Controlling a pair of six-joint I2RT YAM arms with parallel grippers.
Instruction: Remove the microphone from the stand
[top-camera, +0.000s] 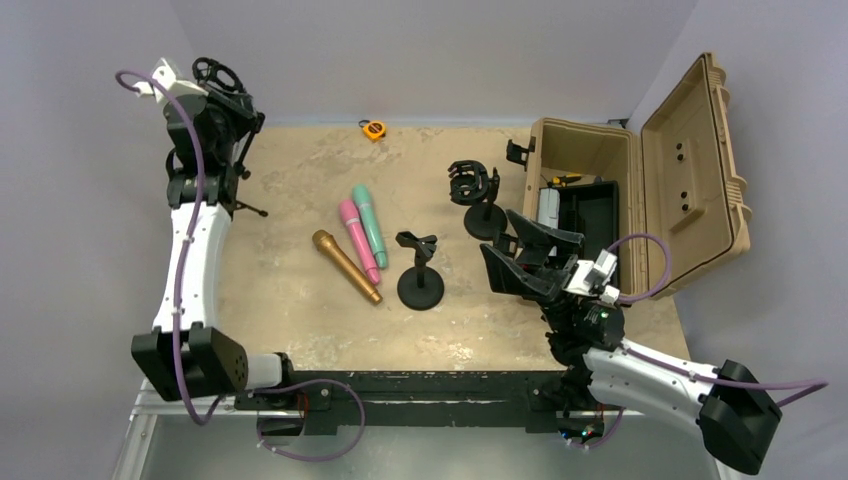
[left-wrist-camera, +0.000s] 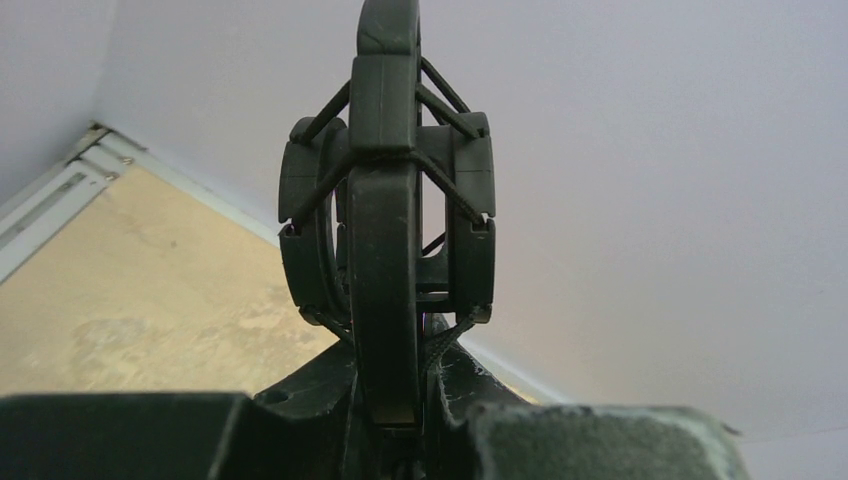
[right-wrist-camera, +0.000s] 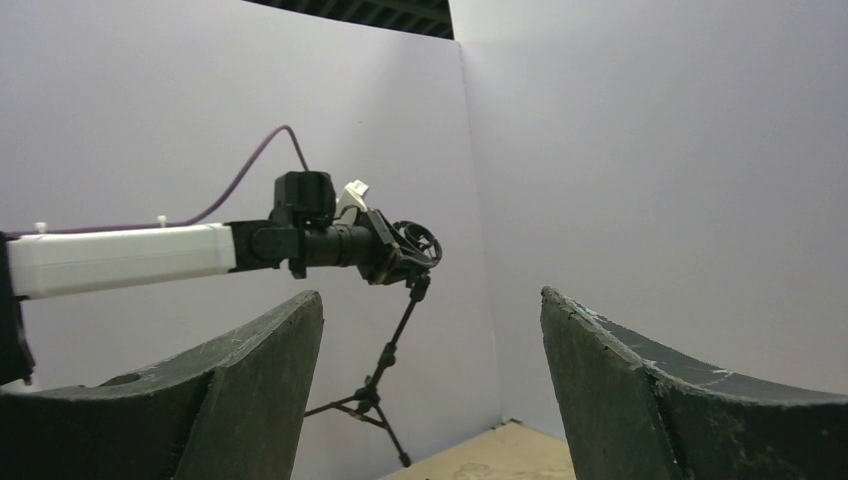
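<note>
Microphones (top-camera: 358, 240) lie loose on the worktop (top-camera: 300, 325), long axes running far-left to near-right; left claw (left-wrist-camera: 390, 425) pinches the empty mount (left-wrist-camera: 385, 230) of the stand (right-wrist-camera: 385, 365) far left, right claw (right-wrist-camera: 430, 300) hangs spread at their right.

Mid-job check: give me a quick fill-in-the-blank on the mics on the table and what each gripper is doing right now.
1. Between the gold microphone and the teal microphone lies a ____ one.
2. The stand whose shock mount the left gripper is shut on is a ____.
3. The right gripper is ____ and holds nothing.
Missing words: pink; tripod; open.
</note>
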